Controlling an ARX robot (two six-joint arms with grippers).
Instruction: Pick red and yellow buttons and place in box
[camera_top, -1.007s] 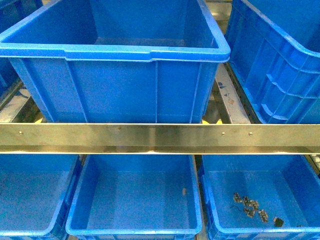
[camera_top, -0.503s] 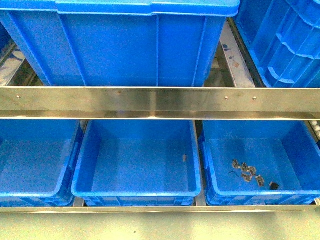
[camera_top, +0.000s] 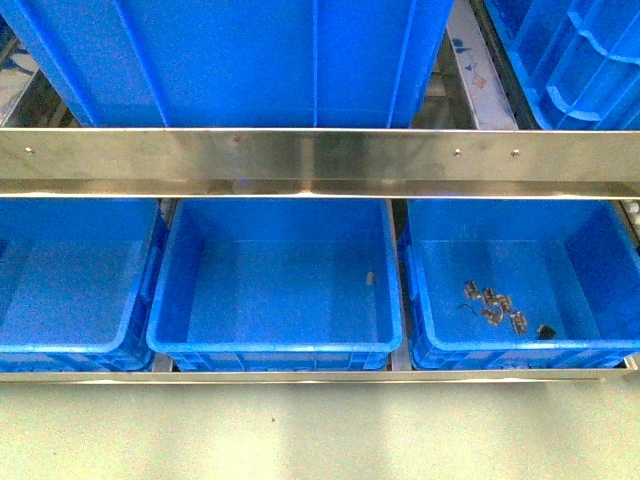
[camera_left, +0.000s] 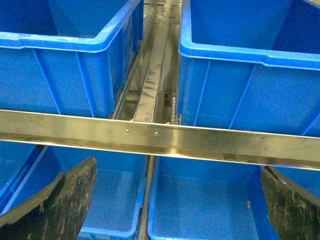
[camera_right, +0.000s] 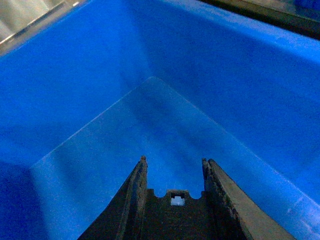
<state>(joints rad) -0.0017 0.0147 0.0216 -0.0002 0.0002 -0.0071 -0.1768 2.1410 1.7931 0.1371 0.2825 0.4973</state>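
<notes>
I'm hovering the left gripper (camera_left: 178, 165) spread wide before the rail (camera_left: 160, 137) and the right gripper (camera_right: 173, 160) slightly parted, empty, inside a blue bin (camera_right: 100, 75), searching, since no red or yellow buttons are showing, only grey bits (camera_top: 492, 305) in the lower-right bin (camera_top: 600, 352).

You're facing a warehouse-style parts rack, open blue plastic bins (camera_top: 275, 345) in two tiers, brushed steel shelf rail (camera_top: 320, 155), small dark metal parts (camera_top: 495, 305) at 4 o'clock.
</notes>
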